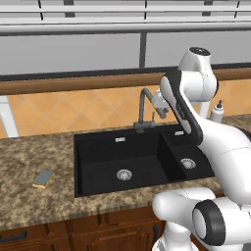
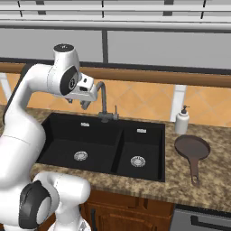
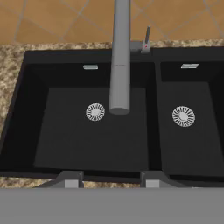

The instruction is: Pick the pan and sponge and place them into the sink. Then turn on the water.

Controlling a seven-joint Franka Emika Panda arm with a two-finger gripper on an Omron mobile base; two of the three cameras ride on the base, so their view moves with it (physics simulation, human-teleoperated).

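With the empty, parted gripper held high beside the faucet, the spout could be struck when the pan or sponge is approached.

In the left base view the arm hides the sink's right rim, part of the narrow basin and part of the soap bottle near the table's back edge. The tool's fingertips show at the hand view's bottom. The faucet's top leaves that frame.
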